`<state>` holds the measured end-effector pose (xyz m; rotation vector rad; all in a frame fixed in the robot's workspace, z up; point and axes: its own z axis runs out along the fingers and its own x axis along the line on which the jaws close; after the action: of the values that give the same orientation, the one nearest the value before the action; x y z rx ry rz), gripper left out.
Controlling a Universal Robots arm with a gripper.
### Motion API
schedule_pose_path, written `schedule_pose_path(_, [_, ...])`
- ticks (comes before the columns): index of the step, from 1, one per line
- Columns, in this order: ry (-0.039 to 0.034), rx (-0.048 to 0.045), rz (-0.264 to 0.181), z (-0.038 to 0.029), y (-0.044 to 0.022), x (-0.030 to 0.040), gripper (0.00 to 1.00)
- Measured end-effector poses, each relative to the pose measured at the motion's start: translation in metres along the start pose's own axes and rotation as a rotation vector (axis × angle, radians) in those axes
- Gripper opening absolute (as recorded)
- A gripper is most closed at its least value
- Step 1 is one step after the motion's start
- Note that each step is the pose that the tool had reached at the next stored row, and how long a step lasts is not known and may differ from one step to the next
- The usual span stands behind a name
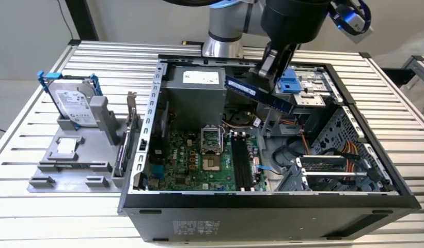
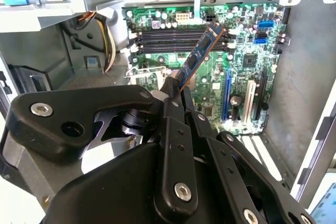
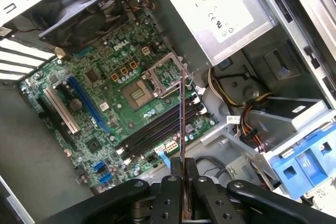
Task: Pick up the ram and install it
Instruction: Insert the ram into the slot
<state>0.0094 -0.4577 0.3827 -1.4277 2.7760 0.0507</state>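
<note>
Ram (image 1: 260,94) in air, tilted, above open computer case (image 1: 267,204), high over motherboard (image 1: 191,160), clear of black memory slots (image 1: 240,165). Gripper (image 1: 270,70) holds it by one end, fingers (image 3: 170,187) clamped on ram. Seen edge-on in first wrist view (image 3: 181,124). Hard drive (image 1: 74,106) on stand on surface (image 1: 32,217), exterior view's left.

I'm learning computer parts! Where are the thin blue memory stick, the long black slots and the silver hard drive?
thin dark-blue memory stick (image 1: 250,90): exterior view, middle of its flat side.
long black motherboard slots (image 1: 240,163): exterior view, midway along one slot.
silver box-shaped hard drive (image 1: 73,106): exterior view, centre of its metal face.
</note>
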Motion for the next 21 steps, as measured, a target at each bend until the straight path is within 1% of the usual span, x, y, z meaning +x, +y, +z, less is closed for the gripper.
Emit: schedule_pose_path(21, [-0.002, 0.0033, 0.102, 0.0, 0.0, 0.0, 0.0])
